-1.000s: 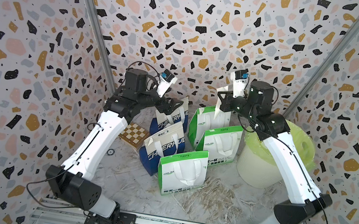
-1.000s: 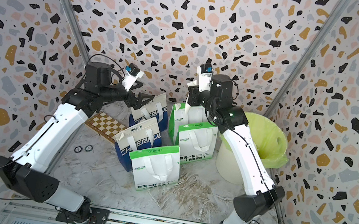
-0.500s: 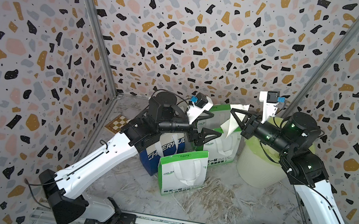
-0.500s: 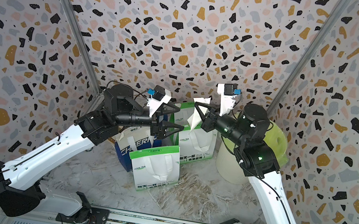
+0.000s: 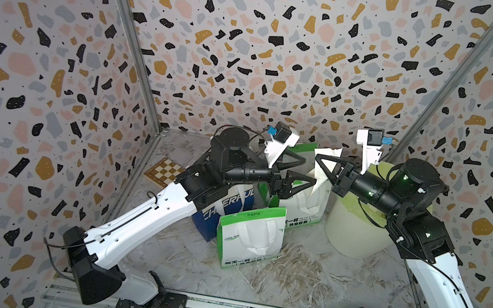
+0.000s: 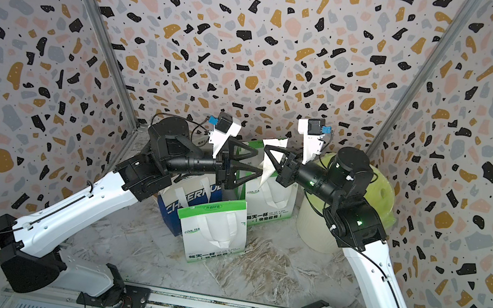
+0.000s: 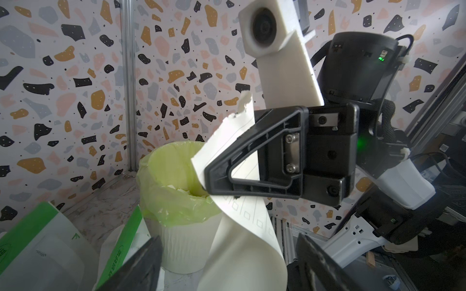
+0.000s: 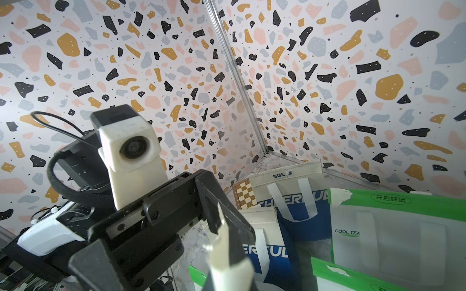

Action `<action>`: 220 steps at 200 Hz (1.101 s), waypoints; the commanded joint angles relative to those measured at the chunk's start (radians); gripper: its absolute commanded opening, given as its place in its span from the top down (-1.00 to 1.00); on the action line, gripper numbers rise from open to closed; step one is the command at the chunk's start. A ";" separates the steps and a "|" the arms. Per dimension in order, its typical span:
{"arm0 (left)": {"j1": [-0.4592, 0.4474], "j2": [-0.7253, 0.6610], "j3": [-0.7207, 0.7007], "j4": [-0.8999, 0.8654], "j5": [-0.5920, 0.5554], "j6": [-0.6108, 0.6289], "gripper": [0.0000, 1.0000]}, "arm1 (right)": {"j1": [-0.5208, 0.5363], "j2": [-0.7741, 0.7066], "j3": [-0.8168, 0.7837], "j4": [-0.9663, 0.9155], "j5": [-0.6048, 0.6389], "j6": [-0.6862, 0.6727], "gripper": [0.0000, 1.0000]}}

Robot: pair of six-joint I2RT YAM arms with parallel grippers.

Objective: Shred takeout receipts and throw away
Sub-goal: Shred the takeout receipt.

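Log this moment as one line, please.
right gripper: shut on receipt | left gripper: open, close to receipt | bin: torn pieces inside

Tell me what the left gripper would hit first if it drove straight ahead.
Probably the receipt hanging from the shut right gripper; in the left wrist view it hangs dead ahead of the open left gripper. Depth is uncertain.

The walls [image 5: 257, 43] are pale pink, flecked black, ochre, grey and salmon. The floor [image 5: 316, 294] is grey-white marble with brown veins. The receipt [image 7: 239, 239] is cream with faint ruled lines. At right, a white bin [image 5: 352, 228] has a lime-green liner [image 7: 171, 201]. In the middle stand a green-and-white bag [image 5: 248, 241] and a blue-and-white bag [image 5: 222, 205]. The far-left board [image 5: 164, 173] is checked brown and cream.
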 commanded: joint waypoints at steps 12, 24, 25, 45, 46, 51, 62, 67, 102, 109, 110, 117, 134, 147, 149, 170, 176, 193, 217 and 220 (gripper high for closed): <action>-0.017 0.020 0.041 0.054 0.061 -0.029 -0.56 | 0.004 -0.004 0.008 0.010 -0.001 0.007 1.00; -0.020 0.035 0.048 0.040 0.054 -0.027 -0.49 | 0.004 -0.003 0.011 0.018 -0.009 0.014 1.00; -0.021 0.036 0.049 0.038 0.053 -0.027 -0.48 | 0.004 -0.001 0.012 0.018 -0.010 0.014 1.00; -0.025 0.058 0.054 0.034 0.024 -0.035 -0.34 | 0.006 0.004 0.020 0.020 -0.023 0.023 1.00; -0.026 0.059 0.053 0.034 0.022 -0.036 -0.33 | 0.006 0.004 0.019 0.020 -0.023 0.023 1.00; -0.026 0.064 0.056 0.036 0.018 -0.039 -0.27 | 0.007 0.004 0.019 0.018 -0.026 0.025 1.00; -0.030 0.074 0.058 0.041 0.002 -0.046 -0.11 | 0.009 0.002 0.019 0.018 -0.026 0.029 1.00; -0.032 0.078 0.058 0.048 -0.005 -0.053 -0.03 | 0.010 0.002 0.019 0.016 -0.026 0.028 1.00; -0.043 0.104 0.069 0.076 -0.015 -0.085 0.50 | 0.013 0.000 0.013 0.005 -0.016 0.030 1.00; -0.046 0.109 0.068 0.083 -0.015 -0.091 0.60 | 0.013 -0.001 0.013 0.002 -0.012 0.030 1.00; -0.046 0.109 0.067 0.085 -0.015 -0.091 0.60 | 0.013 -0.002 0.013 0.002 -0.011 0.030 1.00; -0.050 0.111 0.065 0.094 -0.013 -0.095 0.68 | 0.012 -0.002 0.013 -0.003 -0.007 0.027 1.00; -0.058 0.115 0.052 0.130 -0.013 -0.104 0.77 | 0.013 -0.006 0.013 -0.011 0.001 0.021 1.00; -0.060 0.107 0.021 0.197 -0.016 -0.123 0.68 | 0.012 -0.011 0.013 -0.019 0.007 0.014 1.00; -0.061 0.104 0.015 0.208 -0.018 -0.128 0.64 | 0.013 -0.012 0.013 -0.020 0.009 0.013 1.00; -0.061 0.067 -0.053 0.326 -0.025 -0.134 0.21 | 0.010 -0.022 0.007 -0.037 0.033 -0.001 1.00; -0.061 0.057 -0.069 0.351 -0.027 -0.130 0.14 | 0.010 -0.023 0.005 -0.040 0.035 -0.003 1.00; -0.061 0.041 -0.088 0.373 -0.010 -0.118 0.02 | 0.008 -0.027 0.001 -0.035 0.024 0.000 1.00; -0.062 0.053 -0.073 0.342 0.034 -0.114 0.02 | 0.007 -0.025 -0.001 -0.011 -0.001 0.025 1.00; -0.062 0.054 -0.074 0.341 0.035 -0.114 0.02 | 0.007 -0.024 -0.001 -0.009 -0.004 0.027 1.00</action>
